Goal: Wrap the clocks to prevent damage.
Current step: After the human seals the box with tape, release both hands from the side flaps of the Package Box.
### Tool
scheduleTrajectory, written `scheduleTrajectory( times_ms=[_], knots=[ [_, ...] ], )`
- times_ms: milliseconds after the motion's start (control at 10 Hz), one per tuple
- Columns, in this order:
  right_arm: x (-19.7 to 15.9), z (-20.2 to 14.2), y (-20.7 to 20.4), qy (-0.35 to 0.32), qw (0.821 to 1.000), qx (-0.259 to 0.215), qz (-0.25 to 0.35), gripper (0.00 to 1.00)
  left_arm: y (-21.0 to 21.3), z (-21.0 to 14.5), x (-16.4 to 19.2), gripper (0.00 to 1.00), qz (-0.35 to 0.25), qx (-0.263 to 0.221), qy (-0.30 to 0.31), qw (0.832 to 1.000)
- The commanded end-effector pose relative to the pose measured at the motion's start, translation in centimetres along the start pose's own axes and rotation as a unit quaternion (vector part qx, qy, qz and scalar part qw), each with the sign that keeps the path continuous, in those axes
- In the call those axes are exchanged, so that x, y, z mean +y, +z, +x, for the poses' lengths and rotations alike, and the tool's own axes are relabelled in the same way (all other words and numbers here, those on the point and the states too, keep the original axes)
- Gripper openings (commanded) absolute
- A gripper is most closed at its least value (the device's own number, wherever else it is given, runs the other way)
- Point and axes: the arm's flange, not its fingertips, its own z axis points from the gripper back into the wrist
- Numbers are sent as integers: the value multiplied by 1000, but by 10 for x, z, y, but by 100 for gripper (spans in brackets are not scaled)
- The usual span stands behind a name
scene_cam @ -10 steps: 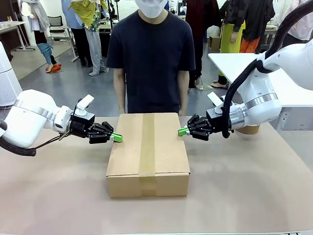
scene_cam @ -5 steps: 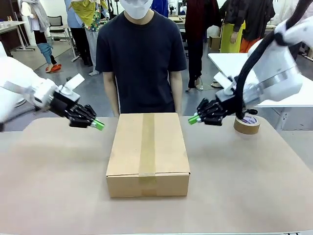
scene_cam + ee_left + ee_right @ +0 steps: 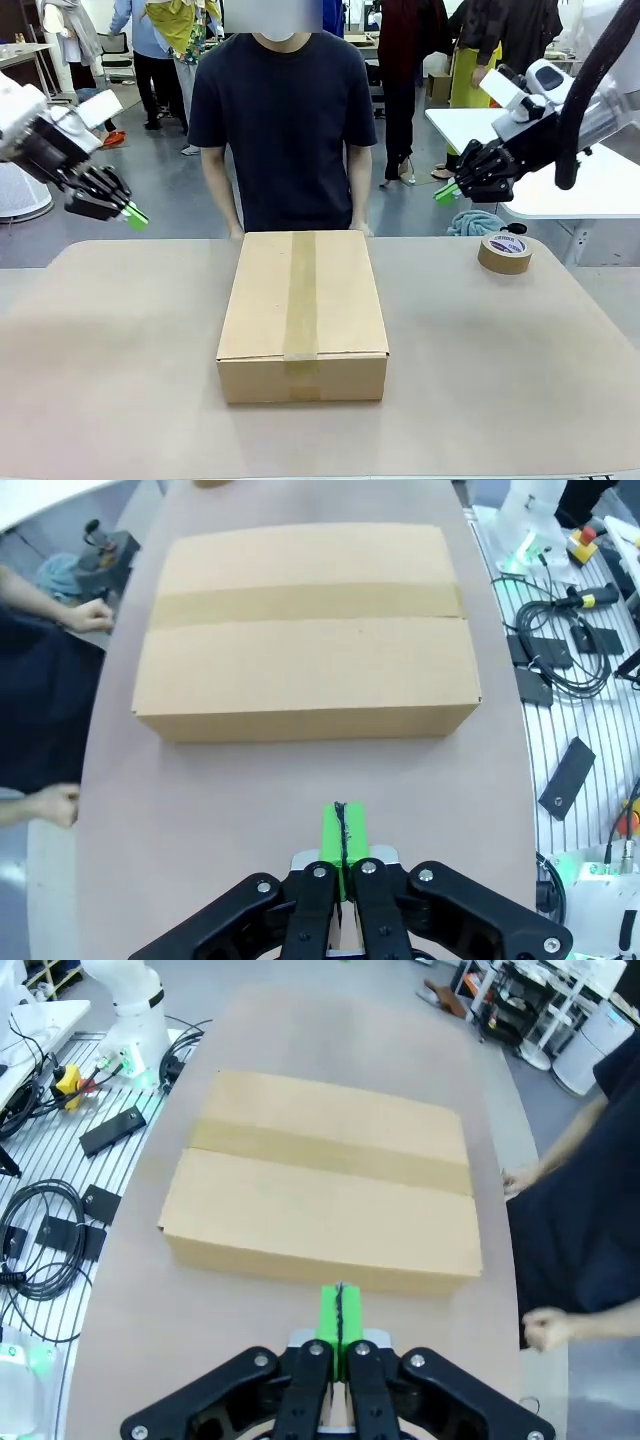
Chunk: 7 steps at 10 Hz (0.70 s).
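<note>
from the front i see my left claw (image 3: 135, 217) high on the left and my right claw (image 3: 447, 191) high on the right, both up off the table (image 3: 120, 380). the cardboard box (image 3: 302, 312) sits in the middle of the table, shut, with a strip of tape (image 3: 301, 295) along its top. i cannot see inside, so i cannot tell where the clocks are. a tape roll (image 3: 505, 253) lies near the far right edge. the wrist views look down on the box and show the person's hand (image 3: 88, 615) by its far side. both claws are closed tight and hold nothing.
</note>
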Motion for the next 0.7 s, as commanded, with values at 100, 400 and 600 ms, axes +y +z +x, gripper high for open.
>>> scheduleTrajectory(
  times_ms=[100, 400, 600],
  knots=[
    [12, -5, -13, -29, 998, 26, 53, 1, 17, -8, -21, 1, 43, -27, -9, 999],
    [6, 4, 4, -6, 1000, 11, 1, 1, 15, 1, -8, 1, 15, -5, -1, 1000],
    [6, 4, 4, -6, 1000, 11, 1, 1, 15, 1, -8, 1, 15, -5, -1, 1000]
  ],
)
